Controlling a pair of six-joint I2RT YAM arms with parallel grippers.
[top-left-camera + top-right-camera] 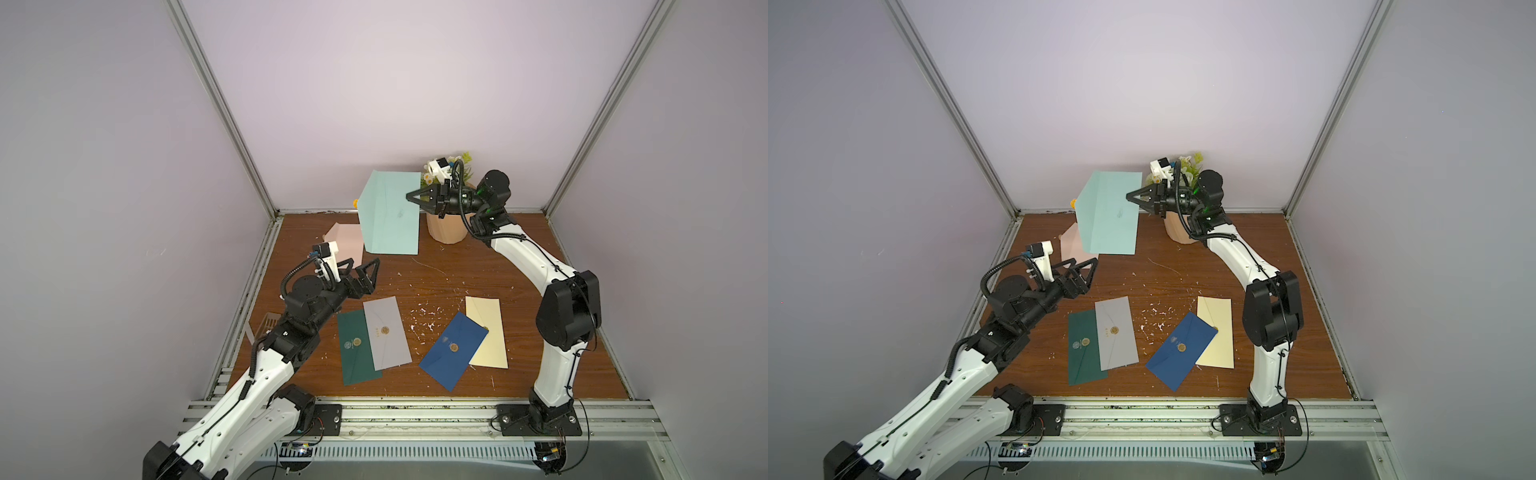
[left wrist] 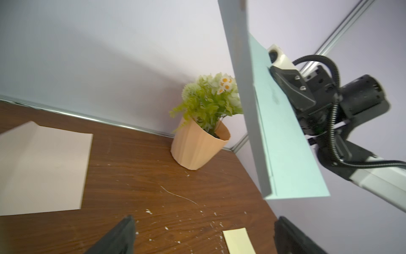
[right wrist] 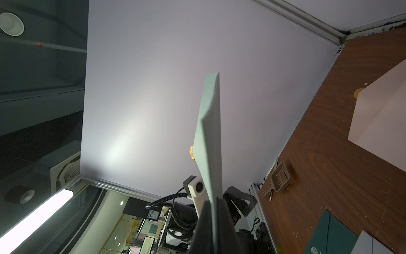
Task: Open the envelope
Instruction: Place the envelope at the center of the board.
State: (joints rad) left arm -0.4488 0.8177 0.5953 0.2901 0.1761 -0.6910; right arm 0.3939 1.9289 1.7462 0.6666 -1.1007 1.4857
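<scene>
Nearest on the table [image 1: 436,274], four envelopes lie flat with their flaps down. Grey [image 1: 386,332] overlaps green [image 1: 357,349], and blue [image 1: 451,351] overlaps cream [image 1: 488,332]. Grey, green and blue each show a gold seal. What they hold cannot be seen. A scoop [image 1: 266,322] lies at the table's left edge.

Farther in, the left gripper [image 1: 365,261] hovers above the wood with its jaws wide apart and nothing between them. Just beyond it a pink envelope [image 1: 347,241] lies flat with its flap raised along the fold. No contents show.

Behind that, the mint envelope [image 1: 388,216] hangs upright, clear of the table. The right gripper [image 1: 409,195] is clamped tight on its right edge. Its pointed flap spreads out to the side away from the gripper, and a gold seal [image 3: 192,154] pokes out at the tip. The wrist views see it nearly edge-on, so its inside stays hidden.

At the back wall, below and behind that gripper, stands a peach pot [image 1: 446,230]. It holds green leaves and small white daisies [image 2: 226,84].
</scene>
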